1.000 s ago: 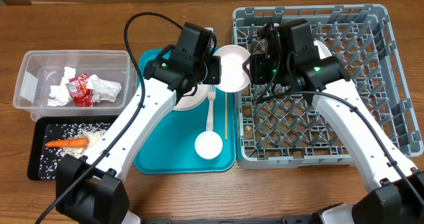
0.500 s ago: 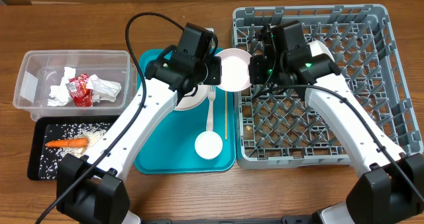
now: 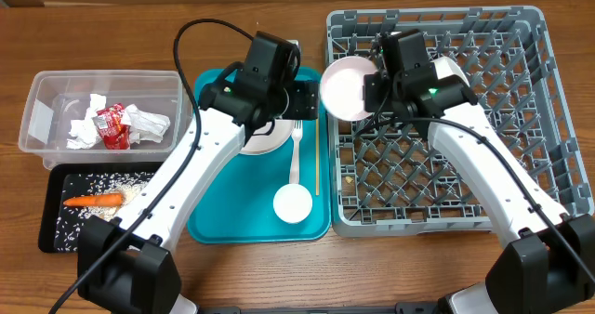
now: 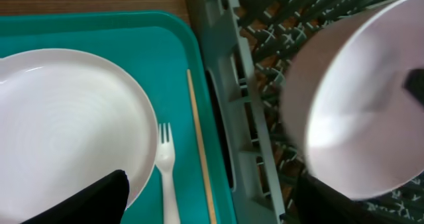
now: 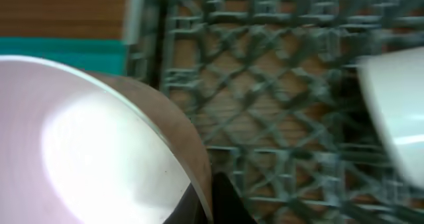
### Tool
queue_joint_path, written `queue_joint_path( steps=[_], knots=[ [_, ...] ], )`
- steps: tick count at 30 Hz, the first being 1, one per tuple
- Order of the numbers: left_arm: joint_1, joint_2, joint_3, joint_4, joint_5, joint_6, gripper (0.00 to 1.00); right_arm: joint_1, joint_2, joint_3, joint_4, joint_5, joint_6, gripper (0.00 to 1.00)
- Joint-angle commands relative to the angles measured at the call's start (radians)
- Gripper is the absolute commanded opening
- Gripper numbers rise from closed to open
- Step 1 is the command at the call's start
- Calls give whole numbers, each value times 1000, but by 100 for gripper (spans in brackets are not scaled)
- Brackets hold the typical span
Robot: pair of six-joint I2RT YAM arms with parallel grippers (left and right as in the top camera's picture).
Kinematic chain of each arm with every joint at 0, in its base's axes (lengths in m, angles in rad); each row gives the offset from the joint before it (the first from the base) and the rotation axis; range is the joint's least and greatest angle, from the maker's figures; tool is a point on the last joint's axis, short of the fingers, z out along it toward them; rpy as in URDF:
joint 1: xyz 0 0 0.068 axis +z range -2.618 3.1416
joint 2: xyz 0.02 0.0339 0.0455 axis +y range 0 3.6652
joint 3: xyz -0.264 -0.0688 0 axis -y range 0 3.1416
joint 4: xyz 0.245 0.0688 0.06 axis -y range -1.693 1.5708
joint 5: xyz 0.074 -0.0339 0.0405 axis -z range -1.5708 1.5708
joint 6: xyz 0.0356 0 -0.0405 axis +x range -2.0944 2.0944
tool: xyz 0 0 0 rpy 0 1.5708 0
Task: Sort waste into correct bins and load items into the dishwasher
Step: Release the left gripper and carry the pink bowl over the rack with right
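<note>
Gripping the pink bowl (image 3: pixel 344 86) by its rim, the right fingers (image 3: pixel 371 91) hold it tilted over the dish rack (image 3: pixel 418 223)'s left edge, while the left fingers (image 3: pixel 308 98) stand open just beside it above the teal tray (image 3: pixel 232 202).

The bowl (image 3: pixel 346 88) is showing pale pink against the grey, lattice-patterned dish rack (image 3: pixel 521 35). The teal tray (image 3: pixel 223 216) is carrying a white fork (image 3: pixel 296 151) and a white plate (image 4: pixel 59 131) with faint concentric rings. A red wrapper (image 3: pixel 113 125) and an orange carrot (image 3: pixel 93 201) are standing out at the left.
</note>
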Motion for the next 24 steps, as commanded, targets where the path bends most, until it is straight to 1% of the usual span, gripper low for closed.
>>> queue_joint_path(
  steps=[1, 5, 8, 13, 17, 24],
  knots=[
    [35, -34, 6, -15, 5, 8, 82, 3, -79, 80, -4, 452, 12, 4],
    [52, -30, 5, -29, -45, 3, 82, 3, -106, 103, 26, 747, -30, 4],
    [52, -26, 2, -25, -47, 3, 81, 3, -95, 100, 29, 779, -30, 4],
    [52, -20, -2, -27, -109, 3, 81, 23, -46, 92, 58, 981, -18, 4],
    [52, -9, -2, -29, -135, -8, 82, 41, 11, 92, 96, 1095, -28, 4],
    [52, 24, -2, -28, -173, -16, 82, 58, 119, 92, 169, 1175, -74, 4]
  ],
)
